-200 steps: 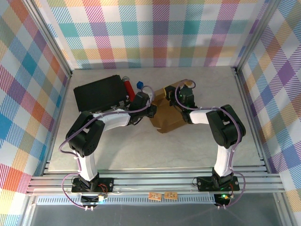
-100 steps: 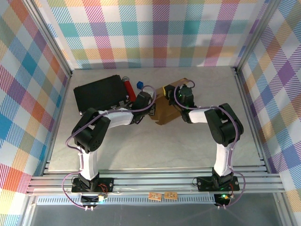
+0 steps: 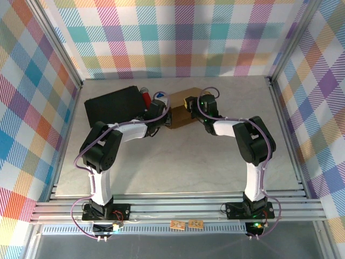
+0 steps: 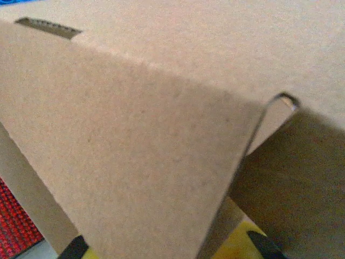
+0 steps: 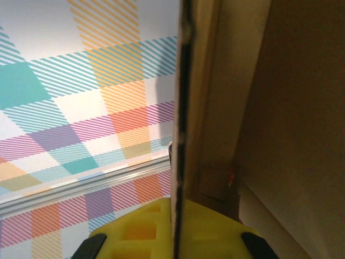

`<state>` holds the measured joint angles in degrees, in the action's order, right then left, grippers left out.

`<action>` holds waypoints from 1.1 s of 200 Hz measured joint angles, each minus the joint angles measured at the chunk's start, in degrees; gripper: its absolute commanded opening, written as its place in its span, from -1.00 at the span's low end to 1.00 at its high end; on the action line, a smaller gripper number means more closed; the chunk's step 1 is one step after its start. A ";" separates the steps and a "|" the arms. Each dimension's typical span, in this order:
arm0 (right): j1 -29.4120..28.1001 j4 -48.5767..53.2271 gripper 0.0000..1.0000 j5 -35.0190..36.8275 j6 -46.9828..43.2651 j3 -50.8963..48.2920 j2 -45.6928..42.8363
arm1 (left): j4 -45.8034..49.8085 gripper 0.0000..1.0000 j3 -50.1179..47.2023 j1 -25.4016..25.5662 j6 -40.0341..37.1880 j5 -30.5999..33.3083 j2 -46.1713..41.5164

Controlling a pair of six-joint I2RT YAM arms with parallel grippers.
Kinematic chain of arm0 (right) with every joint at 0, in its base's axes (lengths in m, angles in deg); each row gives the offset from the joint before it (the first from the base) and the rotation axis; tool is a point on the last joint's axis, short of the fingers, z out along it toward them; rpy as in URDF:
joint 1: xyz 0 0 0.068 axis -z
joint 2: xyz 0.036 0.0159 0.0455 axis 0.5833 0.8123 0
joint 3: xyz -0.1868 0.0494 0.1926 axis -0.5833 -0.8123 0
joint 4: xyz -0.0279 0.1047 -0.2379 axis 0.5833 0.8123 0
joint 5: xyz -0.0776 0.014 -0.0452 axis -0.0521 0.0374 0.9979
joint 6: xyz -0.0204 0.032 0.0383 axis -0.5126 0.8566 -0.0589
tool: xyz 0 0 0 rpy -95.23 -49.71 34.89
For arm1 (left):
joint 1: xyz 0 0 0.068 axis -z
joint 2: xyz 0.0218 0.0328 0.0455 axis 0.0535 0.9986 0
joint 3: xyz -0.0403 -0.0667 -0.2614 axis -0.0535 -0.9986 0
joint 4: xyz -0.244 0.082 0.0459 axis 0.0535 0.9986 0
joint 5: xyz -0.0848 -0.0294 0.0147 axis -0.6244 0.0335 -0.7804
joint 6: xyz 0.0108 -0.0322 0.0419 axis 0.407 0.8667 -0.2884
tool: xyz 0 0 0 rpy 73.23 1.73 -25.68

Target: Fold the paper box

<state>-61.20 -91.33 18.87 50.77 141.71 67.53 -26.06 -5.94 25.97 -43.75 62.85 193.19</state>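
The paper box [image 3: 180, 114], brown cardboard, sits near the back of the table between my two grippers. My left gripper [image 3: 163, 111] is at its left end. In the left wrist view a cardboard flap [image 4: 140, 151] lies across the jaws and hides them, leaving just the yellow finger [image 4: 259, 243] at the bottom edge. My right gripper [image 3: 194, 104] is at the box's right end. In the right wrist view my right gripper [image 5: 178, 221] is shut on an upright cardboard wall [image 5: 183, 108], seen edge-on, with the box's inside [image 5: 291, 108] to the right.
A black flat case [image 3: 110, 105] lies at the back left, touching the left arm's wrist. A red cylinder [image 3: 145, 96] and a small blue object [image 3: 160, 96] sit by its right edge. Checked walls and aluminium rails [image 3: 280, 108] enclose the table.
The box has moved from the middle of the table toward the back and left, and now looks smaller and flatter. Only the left gripper went back with it.
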 measured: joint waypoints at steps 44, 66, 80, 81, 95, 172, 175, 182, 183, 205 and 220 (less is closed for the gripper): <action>-0.11 6.97 -0.62 0.39 1.22 3.82 0.04 | 0.57 -0.93 0.96 -0.70 -0.02 -3.04 0.00; -0.31 9.70 -0.35 0.39 1.25 4.79 0.37 | 0.52 -0.95 1.27 -0.76 -0.02 -3.91 0.00; -0.33 10.75 -0.27 0.48 1.20 4.87 0.39 | 0.52 -0.95 1.36 -0.85 -0.02 -4.17 0.00; -0.33 10.80 -0.26 0.50 1.25 4.87 0.39 | 0.52 -0.95 1.36 -0.85 -0.02 -4.17 0.00; -0.15 11.37 -0.22 0.66 1.07 4.87 0.39 | 0.61 -0.95 1.36 -0.96 -0.02 -4.33 0.00; 2.78 12.85 -0.16 -0.74 -2.27 6.08 0.33 | 0.79 -0.99 1.49 -1.07 -0.02 -4.63 0.00; 2.82 12.85 -0.16 -0.81 -2.34 6.19 0.33 | 0.81 -0.99 1.53 -1.07 -0.02 -4.76 0.00; 3.02 12.90 -0.16 -0.94 -2.60 6.40 0.33 | 0.90 -0.99 1.66 -1.07 -0.02 -4.90 0.00; 3.04 12.90 -0.16 -0.94 -2.67 6.45 0.33 | 0.92 -0.99 1.68 -1.07 -0.02 -4.94 0.00; 3.39 12.96 -0.13 -1.11 -2.93 6.93 0.33 | 0.96 -0.99 2.12 -1.09 -0.02 -5.42 0.00; 3.45 12.98 -0.13 -1.11 -3.02 7.04 0.33 | 0.96 -0.99 2.43 -1.11 -0.02 -5.66 0.00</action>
<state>-57.74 -78.35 17.75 47.75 148.75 67.85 -25.10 -3.51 24.85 -43.77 57.18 193.19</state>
